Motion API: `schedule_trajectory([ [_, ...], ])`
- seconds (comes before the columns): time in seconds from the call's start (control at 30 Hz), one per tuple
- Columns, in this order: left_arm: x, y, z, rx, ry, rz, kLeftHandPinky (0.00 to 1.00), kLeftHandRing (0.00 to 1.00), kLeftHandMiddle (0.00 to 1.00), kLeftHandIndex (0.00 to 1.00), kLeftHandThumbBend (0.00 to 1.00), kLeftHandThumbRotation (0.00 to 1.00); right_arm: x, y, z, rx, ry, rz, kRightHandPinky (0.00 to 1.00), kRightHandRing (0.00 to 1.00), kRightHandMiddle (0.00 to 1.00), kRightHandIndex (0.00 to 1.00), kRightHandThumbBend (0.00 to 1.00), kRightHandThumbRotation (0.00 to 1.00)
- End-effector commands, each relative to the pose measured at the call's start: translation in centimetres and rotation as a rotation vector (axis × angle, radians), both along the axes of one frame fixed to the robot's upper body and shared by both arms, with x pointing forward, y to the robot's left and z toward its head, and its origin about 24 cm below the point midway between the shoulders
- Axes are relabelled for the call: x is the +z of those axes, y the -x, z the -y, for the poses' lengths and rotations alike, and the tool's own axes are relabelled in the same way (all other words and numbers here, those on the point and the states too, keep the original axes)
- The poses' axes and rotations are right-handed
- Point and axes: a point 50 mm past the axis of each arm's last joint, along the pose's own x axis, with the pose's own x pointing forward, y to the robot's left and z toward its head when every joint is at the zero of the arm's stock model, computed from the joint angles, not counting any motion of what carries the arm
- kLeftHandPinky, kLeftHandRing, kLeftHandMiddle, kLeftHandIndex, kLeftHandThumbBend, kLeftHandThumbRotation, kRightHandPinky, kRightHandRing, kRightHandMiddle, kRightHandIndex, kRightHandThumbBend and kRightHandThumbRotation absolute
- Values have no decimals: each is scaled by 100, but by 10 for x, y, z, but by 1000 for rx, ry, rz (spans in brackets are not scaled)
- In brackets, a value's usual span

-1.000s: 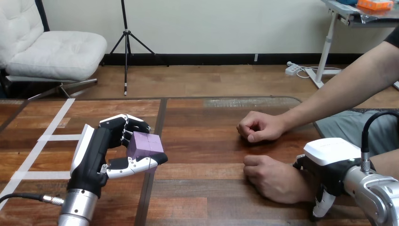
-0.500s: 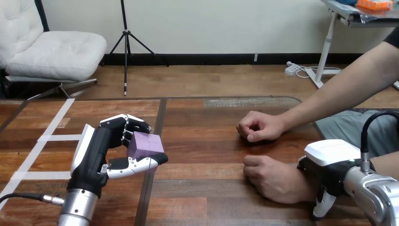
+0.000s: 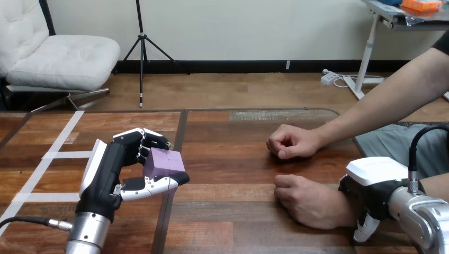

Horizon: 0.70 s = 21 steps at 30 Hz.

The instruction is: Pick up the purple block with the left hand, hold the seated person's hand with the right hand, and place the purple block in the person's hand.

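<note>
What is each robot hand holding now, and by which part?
The left hand holds the purple block by its far and near sides, between fingers and thumb. The right hand is at the person's wrist; a grip cannot be told.

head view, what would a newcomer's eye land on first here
The purple block, gripped in the left hand at the view's left. At lower right, the right hand sits over the wrist of the person's nearer hand, a fist resting on the table.
</note>
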Motion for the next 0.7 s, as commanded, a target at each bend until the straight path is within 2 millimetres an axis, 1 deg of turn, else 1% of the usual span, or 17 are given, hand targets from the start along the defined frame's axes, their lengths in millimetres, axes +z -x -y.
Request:
schedule_trajectory([
  [0.0, 22, -11, 2, -8, 16, 114, 34, 42, 49, 50, 81, 12, 7, -7, 3, -7, 27, 30, 23, 32, 45, 71, 66, 0],
  [0.1, 22, -11, 2, -8, 14, 114, 34, 42, 49, 50, 81, 12, 6, -7, 3, -8, 26, 28, 21, 30, 42, 70, 69, 0],
  [0.2, 22, -11, 1, -8, 11, 112, 34, 42, 49, 50, 81, 12, 6, -7, 4, -8, 27, 25, 20, 29, 41, 69, 72, 0],
  [0.3, 22, -11, 1, -6, 10, 111, 34, 42, 49, 50, 81, 12, 5, -7, 4, -5, 27, 29, 24, 34, 44, 67, 73, 0],
  [0.47, 22, -11, 1, -6, 7, 112, 34, 42, 49, 50, 81, 12, 5, -7, 5, -9, 28, 30, 28, 38, 47, 63, 71, 0],
  [0.67, 22, -11, 1, -7, 7, 111, 34, 42, 49, 50, 81, 12, 5, -6, 5, -10, 21, 41, 31, 40, 48, 62, 68, 0],
])
